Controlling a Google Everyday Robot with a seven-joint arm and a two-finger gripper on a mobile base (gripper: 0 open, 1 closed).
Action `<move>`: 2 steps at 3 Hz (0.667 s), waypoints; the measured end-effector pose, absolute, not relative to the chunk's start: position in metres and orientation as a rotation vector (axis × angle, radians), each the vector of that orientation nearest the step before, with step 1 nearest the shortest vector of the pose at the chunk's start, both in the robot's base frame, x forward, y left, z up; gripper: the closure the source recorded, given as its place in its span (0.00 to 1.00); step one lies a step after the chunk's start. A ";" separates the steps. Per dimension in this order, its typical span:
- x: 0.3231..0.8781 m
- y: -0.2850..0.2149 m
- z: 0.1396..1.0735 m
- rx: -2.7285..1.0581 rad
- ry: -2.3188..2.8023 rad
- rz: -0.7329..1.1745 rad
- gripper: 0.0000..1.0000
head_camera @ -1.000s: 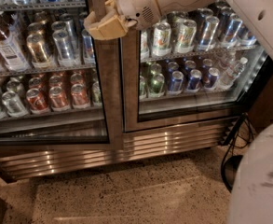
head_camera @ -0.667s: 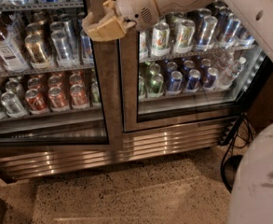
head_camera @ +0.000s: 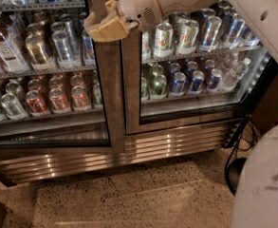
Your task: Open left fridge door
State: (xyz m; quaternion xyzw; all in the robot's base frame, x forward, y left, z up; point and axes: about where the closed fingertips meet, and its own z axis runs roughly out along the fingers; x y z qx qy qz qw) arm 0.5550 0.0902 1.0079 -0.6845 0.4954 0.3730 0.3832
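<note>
The fridge [head_camera: 129, 152] is a wide steel drinks cooler with a ribbed grille along its base. The left fridge door [head_camera: 106, 103] is a glass pane in a brushed-steel frame, and behind it are shelves of red and silver cans and a bottle. My gripper [head_camera: 100, 25], tan at the tip on a white wrist, is up against the right-hand steel edge of the left door, near the top of the view, where the two doors meet. My white arm [head_camera: 252, 8] comes in from the upper right, across the right door.
The right glass door [head_camera: 190, 70] shows blue and green cans. A black cable [head_camera: 237, 148] hangs at the fridge's lower right corner. My white body [head_camera: 266, 184] fills the bottom right. Speckled floor [head_camera: 129, 198] lies in front of the fridge.
My gripper has stayed in the same place along the steel edge of the left door. The doors show no clear movement.
</note>
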 end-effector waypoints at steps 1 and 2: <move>0.551 0.093 1.008 -1.768 1.298 0.955 0.58; 0.543 0.091 1.013 -1.766 1.299 0.918 0.35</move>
